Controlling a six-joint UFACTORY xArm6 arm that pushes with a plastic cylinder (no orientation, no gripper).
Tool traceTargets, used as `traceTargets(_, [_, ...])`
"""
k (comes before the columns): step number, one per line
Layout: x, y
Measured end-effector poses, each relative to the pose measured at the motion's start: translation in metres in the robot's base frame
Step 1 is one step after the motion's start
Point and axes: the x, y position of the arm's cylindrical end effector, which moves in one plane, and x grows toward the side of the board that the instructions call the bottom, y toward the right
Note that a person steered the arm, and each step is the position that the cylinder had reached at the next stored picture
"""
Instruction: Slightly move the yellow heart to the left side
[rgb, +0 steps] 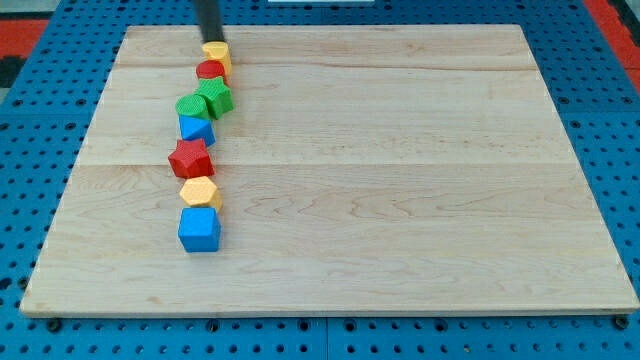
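Board: wooden board (400, 200) on a blue pegboard table (620, 120), bare from centre toward 3 o'clock.
Column: blocks strung from 12 to 7 o'clock in the view's left part, most touching or nearly so.
Blue cube (199, 229): lowest, largest-looking.
Red star (190, 158): mid-column, beneath a blue block (196, 128).
Green pair: green star (215, 97) beside green block (190, 104).
Yellow hexagon (200, 191): just above the cube.
Red block (210, 70): tucked under the top block.
Yellow heart (216, 53): column's top, near the far edge; exact shape hard to read.
My tip (212, 40): plain rod, nothing to spread or pinch; at the heart's 12 o'clock, apparently touching.
Progress: likely not begun; whole nudge remains.
Room: open wood at the heart's 9 o'clock.
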Motion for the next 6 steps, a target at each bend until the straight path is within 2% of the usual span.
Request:
traceTargets(1, [0.009,0.038])
traceTargets(2, [0.013,0.007])
traceTargets(6, [0.025,-0.004])
